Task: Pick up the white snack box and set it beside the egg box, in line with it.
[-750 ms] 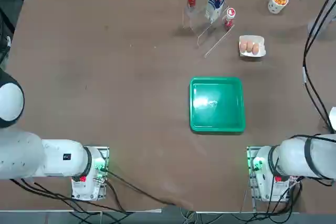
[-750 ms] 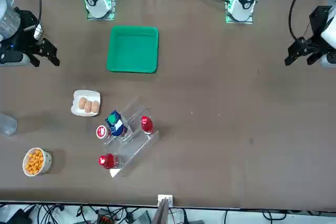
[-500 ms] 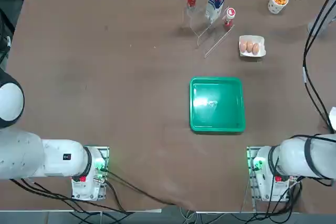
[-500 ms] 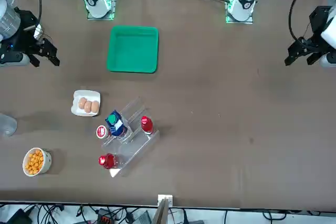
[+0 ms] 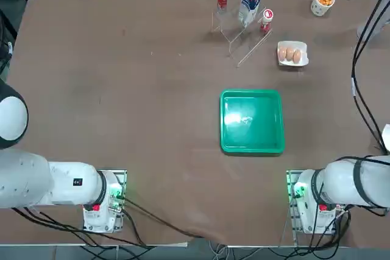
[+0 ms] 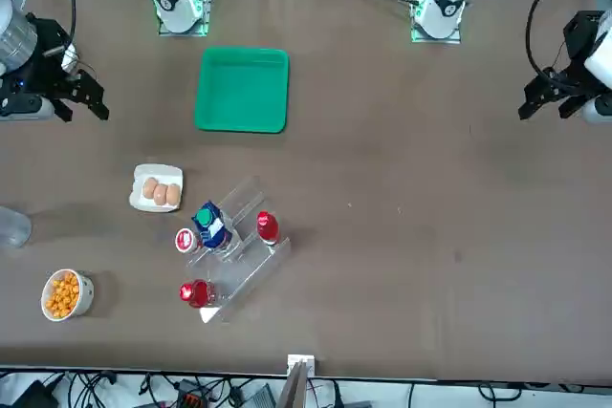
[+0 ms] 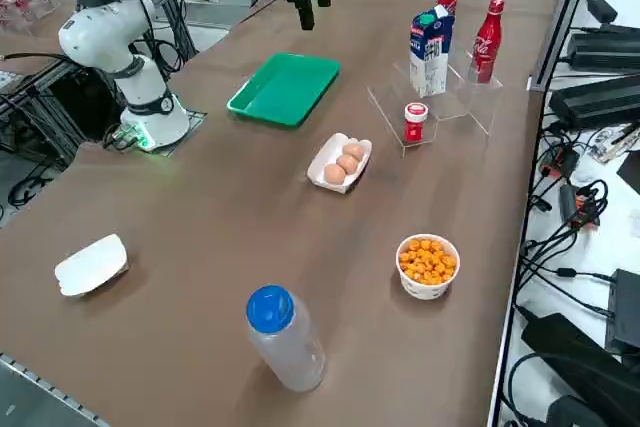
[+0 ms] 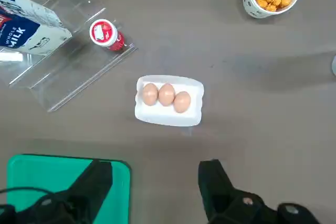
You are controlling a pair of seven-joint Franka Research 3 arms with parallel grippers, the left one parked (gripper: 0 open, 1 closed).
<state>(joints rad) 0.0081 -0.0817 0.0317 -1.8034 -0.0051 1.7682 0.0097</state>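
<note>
Between the widely parted, empty jaws of the right gripper [image 8: 156,184], bare brown table is showing. Just beyond them, the small white rectangular egg box [image 8: 169,100] holding brown eggs is lying flat. Well apart, the plain white flat snack box [image 7: 91,264] is resting near the table's edge, untouched.
</note>
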